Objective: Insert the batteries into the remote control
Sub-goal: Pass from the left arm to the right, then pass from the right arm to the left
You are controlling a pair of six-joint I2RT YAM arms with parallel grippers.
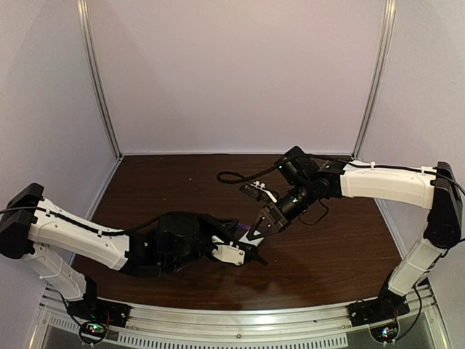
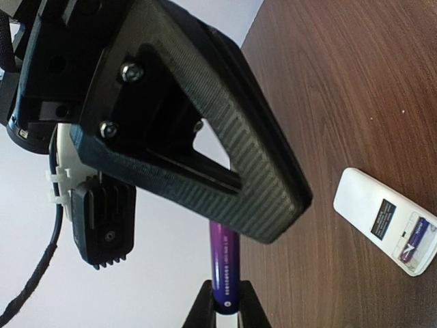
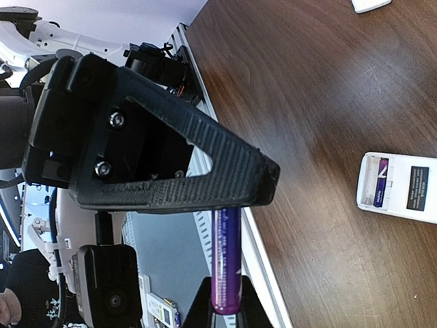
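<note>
One slim purple battery (image 2: 224,263) hangs in the air between both grippers. My left gripper (image 2: 225,304) is shut on one end of it, and the right gripper's black ribbed finger (image 2: 232,164) covers the other end. In the right wrist view the same battery (image 3: 227,263) sits pinched in my right gripper (image 3: 225,304), with the left gripper's finger (image 3: 198,167) over its far end. From above, the two grippers meet at the battery (image 1: 244,231) mid-table. The white remote control (image 2: 386,222) (image 3: 403,188) lies flat, recess up, with a second battery (image 2: 414,239) (image 3: 379,181) in it.
A small loose white flat piece (image 3: 372,5) lies on the dark wooden table (image 1: 327,254), apart from the remote. Pale walls enclose the table on three sides, and a metal rail (image 1: 240,320) runs along the near edge.
</note>
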